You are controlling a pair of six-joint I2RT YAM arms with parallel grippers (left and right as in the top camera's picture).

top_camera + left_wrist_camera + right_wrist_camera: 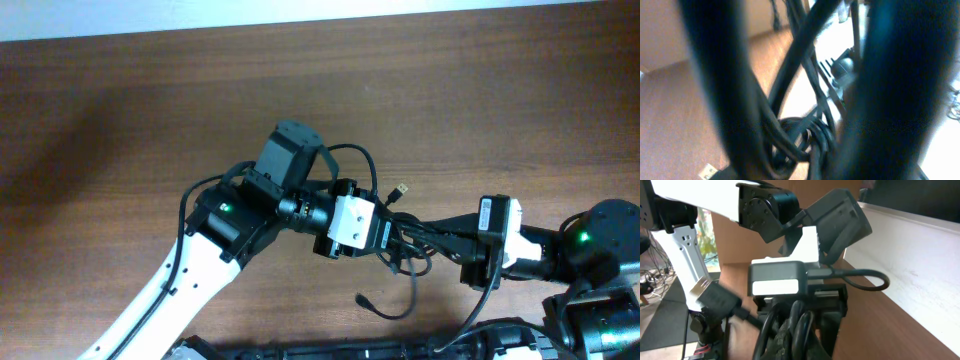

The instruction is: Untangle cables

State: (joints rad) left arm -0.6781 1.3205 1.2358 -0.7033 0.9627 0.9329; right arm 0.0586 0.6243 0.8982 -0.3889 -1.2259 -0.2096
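Several cables (408,262), right pincer (428,235) clamped on them

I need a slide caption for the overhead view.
The left gripper and right gripper meet at tangled black cables on a wooden table; two plugs stick out.

Left wrist view: cables (800,137) blurred near lens, tangle detail unreadable.

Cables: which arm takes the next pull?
Left, probably. The right gripper is shut on the cables, anchoring them; the left gripper straddles strands at the knot, placed to pull one.
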